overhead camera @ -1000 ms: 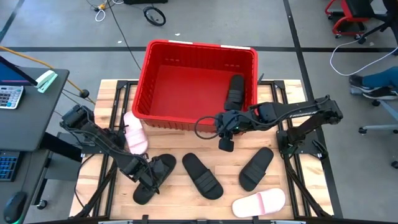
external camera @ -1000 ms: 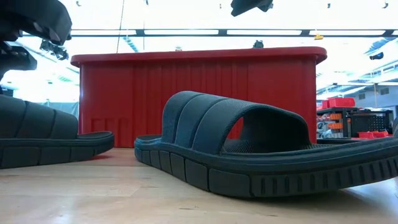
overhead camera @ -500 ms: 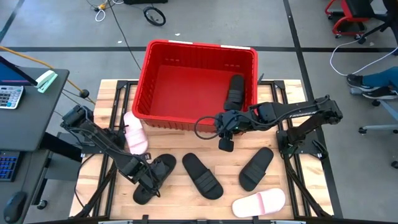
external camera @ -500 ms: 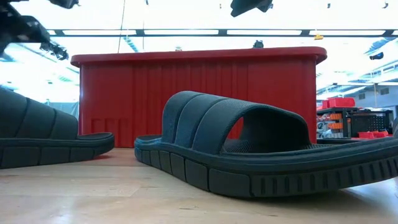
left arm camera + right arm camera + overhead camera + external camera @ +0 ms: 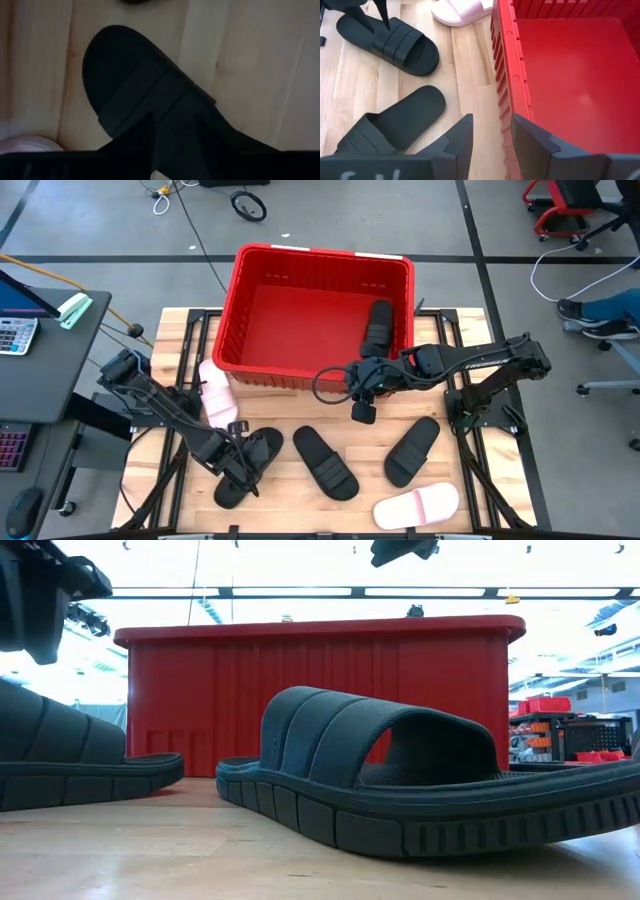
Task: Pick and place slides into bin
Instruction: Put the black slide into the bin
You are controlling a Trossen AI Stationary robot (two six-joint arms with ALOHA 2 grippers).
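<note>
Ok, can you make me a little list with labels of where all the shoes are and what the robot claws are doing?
Slides in bin: one black slide, by the right wall of the red bin.
Slides on table: five.
Black on table: left black slide, middle black slide, right black slide.
Pink on table: pink slide by the bin, pink slide at the front.
Left claw: down over the left black slide; grip not clear.
Right claw: open, empty, beside the bin's front wall.
</note>
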